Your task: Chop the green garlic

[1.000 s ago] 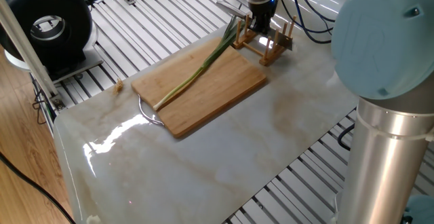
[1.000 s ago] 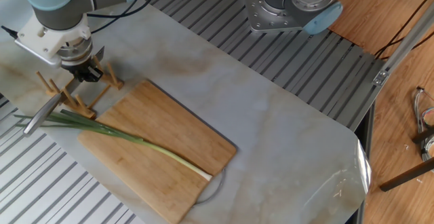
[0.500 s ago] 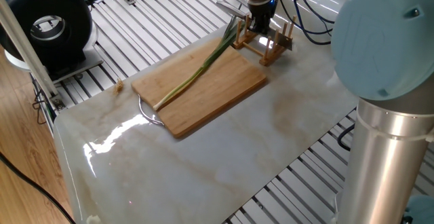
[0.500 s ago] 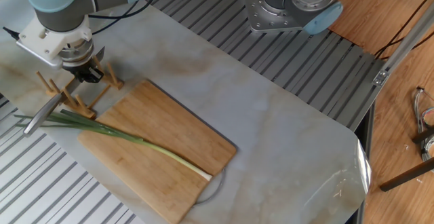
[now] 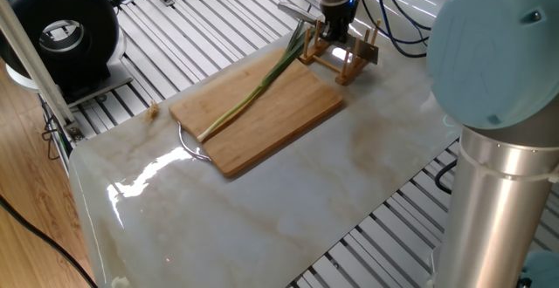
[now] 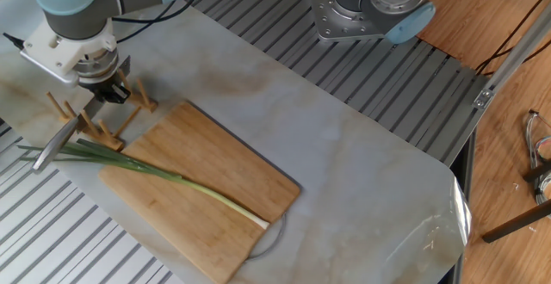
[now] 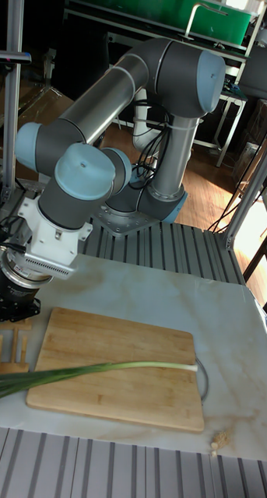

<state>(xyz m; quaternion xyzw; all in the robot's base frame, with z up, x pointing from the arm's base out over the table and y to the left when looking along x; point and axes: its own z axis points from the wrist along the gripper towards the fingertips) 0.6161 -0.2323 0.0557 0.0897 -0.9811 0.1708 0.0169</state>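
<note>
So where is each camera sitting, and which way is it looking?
One fixed view: beside the arm's base, looking across the cutting board toward the pincer at the wooden rack; the big elbow joint fills the right.
The other fixed view: high on the opposite side, looking back at the robot base.
Tall fixed view: low, facing the whole arm.
All three show the green garlic lying across the board.

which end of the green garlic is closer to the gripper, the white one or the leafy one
The dark leafy end of the green garlic: it hangs off the cutting board beside the peg rack under the gripper. The whitish end lies at the far corner.
</note>
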